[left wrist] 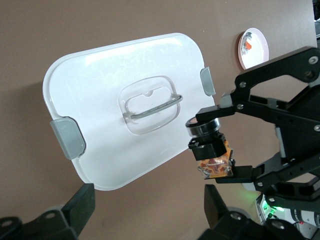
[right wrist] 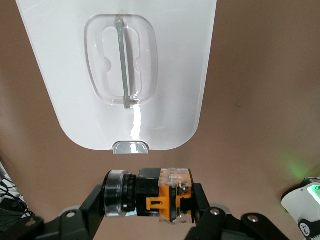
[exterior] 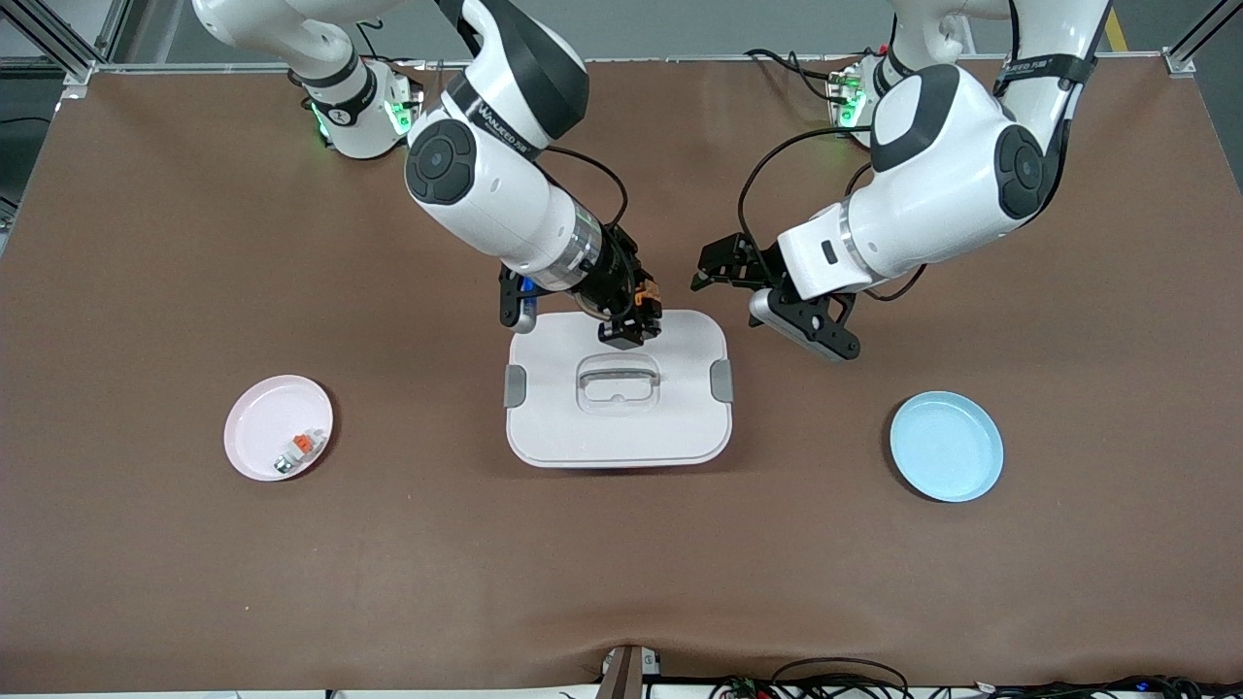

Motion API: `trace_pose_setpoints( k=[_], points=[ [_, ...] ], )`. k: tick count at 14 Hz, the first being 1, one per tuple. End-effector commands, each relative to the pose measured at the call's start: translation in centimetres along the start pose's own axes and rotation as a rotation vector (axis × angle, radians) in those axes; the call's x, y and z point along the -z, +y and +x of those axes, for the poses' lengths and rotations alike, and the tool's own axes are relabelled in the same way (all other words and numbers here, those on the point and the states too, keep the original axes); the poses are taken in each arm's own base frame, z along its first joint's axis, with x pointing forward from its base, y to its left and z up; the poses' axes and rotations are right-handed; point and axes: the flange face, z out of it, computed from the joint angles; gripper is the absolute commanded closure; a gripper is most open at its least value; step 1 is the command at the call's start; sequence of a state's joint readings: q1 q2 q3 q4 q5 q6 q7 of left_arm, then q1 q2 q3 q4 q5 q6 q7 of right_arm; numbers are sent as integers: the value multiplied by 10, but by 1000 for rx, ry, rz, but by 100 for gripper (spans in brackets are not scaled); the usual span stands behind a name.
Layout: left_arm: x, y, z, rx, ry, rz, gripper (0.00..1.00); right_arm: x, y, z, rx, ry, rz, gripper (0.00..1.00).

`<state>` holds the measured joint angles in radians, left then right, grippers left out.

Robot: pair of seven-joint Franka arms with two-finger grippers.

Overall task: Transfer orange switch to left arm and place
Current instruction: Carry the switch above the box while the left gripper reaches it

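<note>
**Switch held over the box edge, waiting on the handover**

The orange switch (exterior: 643, 303) is sitting crosswise between the closed fingers of the right gripper (exterior: 629, 325), its round button end sticking out one side and its orange-yellow body out the other; the right wrist view is showing the same clamp (right wrist: 152, 195). The right gripper is hanging over the edge of the box (exterior: 618, 427) that lies farther from the front camera, clear of the lid. The left gripper (exterior: 717, 270) is hovering just beside the switch, over bare table toward the left arm's end of the box, with its jaws spread wide and nothing between them.

Judging from this, the handover is the step in hand: the switch is lifted and presented, but not yet passed. The next move calls for the left gripper to be lining its open fingers around an exposed end of the switch and closing before the right one lets go, all while staying above the lid. The blue plate (exterior: 947, 446) looks like the likely destination; the pink plate (exterior: 279, 427) is holding a small clear-white and orange piece (exterior: 299, 451).
</note>
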<state>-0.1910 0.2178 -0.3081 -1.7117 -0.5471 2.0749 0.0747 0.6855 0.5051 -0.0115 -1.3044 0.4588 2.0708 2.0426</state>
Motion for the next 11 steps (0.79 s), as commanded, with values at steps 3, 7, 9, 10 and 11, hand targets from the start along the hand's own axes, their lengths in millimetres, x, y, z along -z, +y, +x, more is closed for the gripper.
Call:
trace_pose_setpoints(
  k=[3, 7, 9, 10, 11],
  points=[
    [-21, 13, 3, 55, 46, -95, 14, 2, -2, -8, -14, -4, 13, 100],
    [-23, 20, 2, 234, 36, -161, 16, 5, -5, -18, -58, -19, 27, 100],
    [-22, 22, 3, 272, 42, -195, 17, 10, -9, -23, -56, -37, 49, 100],
    [-22, 23, 4, 275, 56, -198, 17, 11, -11, -24, -64, -44, 60, 100],
    [-28, 27, 3, 273, 54, -198, 17, 12, -11, -24, -64, -47, 66, 100]
  ],
)
